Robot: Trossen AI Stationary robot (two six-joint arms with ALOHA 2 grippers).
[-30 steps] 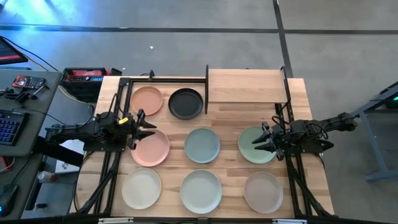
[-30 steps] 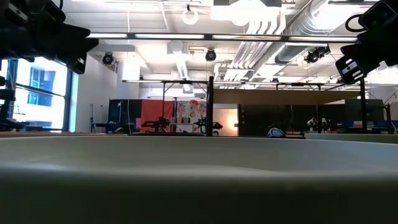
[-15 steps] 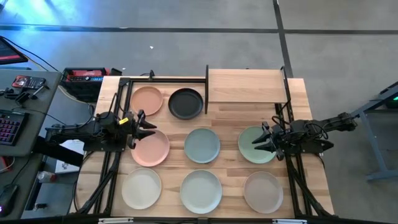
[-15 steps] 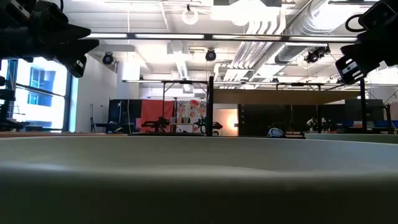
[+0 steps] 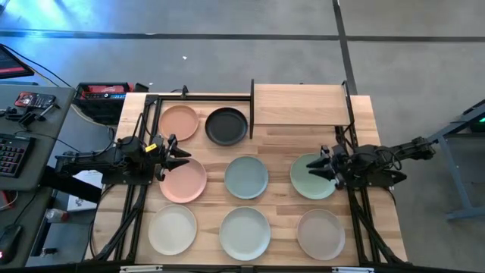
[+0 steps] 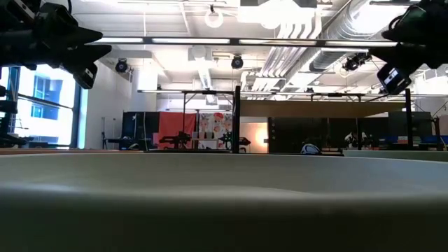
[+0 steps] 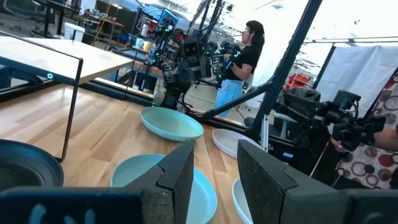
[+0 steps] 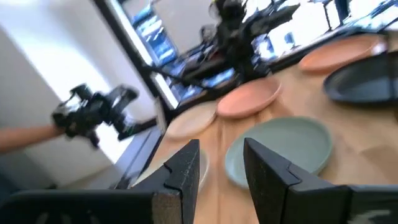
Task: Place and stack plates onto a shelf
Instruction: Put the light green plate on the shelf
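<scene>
Grey concrete floor (image 5: 227,53) (dark seams), desk with keyboard (image 5: 10,155) beside table.

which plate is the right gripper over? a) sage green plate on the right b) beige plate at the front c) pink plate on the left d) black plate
a: in the high view the right gripper hangs over the sage green plate on the table's right side, in front of the shelf.
</scene>
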